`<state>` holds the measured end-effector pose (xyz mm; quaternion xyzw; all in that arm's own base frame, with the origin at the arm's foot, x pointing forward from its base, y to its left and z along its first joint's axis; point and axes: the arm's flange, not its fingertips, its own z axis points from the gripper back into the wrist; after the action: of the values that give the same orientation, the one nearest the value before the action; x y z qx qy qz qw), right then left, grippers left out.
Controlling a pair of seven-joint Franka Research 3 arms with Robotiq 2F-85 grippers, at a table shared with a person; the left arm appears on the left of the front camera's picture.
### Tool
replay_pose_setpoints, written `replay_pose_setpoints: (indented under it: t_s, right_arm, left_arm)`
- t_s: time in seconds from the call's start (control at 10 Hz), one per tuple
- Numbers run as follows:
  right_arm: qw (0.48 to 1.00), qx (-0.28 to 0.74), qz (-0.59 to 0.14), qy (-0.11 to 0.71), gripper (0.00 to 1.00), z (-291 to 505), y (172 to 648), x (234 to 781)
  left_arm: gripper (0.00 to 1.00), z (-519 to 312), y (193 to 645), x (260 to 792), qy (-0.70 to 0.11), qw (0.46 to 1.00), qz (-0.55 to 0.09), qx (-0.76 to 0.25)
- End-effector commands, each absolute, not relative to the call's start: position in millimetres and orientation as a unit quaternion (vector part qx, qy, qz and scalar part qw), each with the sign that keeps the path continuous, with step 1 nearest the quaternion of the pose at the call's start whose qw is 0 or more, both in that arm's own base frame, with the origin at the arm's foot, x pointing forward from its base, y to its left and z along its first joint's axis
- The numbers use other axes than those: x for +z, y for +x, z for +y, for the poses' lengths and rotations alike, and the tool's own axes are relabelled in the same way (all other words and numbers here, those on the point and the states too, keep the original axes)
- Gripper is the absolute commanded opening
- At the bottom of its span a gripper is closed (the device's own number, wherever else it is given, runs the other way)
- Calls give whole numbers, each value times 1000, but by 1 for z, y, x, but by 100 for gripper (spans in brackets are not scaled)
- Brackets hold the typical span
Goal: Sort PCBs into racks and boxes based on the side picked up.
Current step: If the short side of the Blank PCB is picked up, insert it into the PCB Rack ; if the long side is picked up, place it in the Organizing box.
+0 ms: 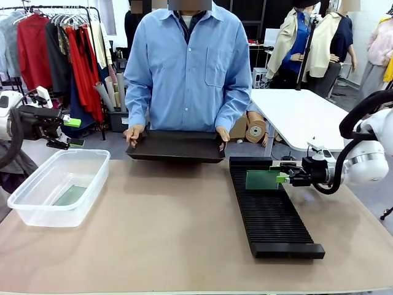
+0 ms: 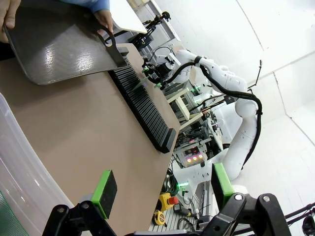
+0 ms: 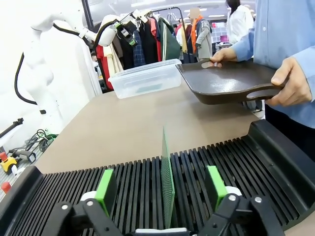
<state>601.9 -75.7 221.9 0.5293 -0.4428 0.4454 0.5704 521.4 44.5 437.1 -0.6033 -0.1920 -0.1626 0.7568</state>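
A green PCB (image 3: 166, 162) stands on edge in a slot of the black ribbed rack (image 3: 246, 162). My right gripper (image 3: 160, 188) straddles it, open, with both green pads clear of the board. From the front, this PCB (image 1: 260, 180) sits near the far end of the rack (image 1: 273, 221), and the right gripper (image 1: 282, 178) is at its right edge. Another PCB (image 1: 69, 195) lies flat in the clear box (image 1: 37, 212) at the left. My left gripper (image 1: 72, 131) hangs open and empty above the box's far left corner; its own view shows the gripper (image 2: 162, 189) with nothing between the pads.
A person in a blue shirt stands at the far side and holds a smooth black tray (image 1: 177, 147) with both hands just above the table's far edge. Bare brown tabletop (image 1: 166, 227) lies between box and rack. A white table (image 1: 301, 117) stands behind on the right.
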Motion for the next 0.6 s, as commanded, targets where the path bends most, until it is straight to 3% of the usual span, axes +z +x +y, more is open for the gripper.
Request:
replay_pose_setpoints:
  t_s: [0.0, 0.5]
  right_arm:
    - [580, 428, -439, 537, 100, -74, 611, 232]
    - [574, 440, -440, 532, 100, -76, 603, 222]
  left_arm:
    - [100, 45, 521, 439, -603, 756, -194, -163]
    - [100, 45, 521, 439, -603, 756, -194, -163]
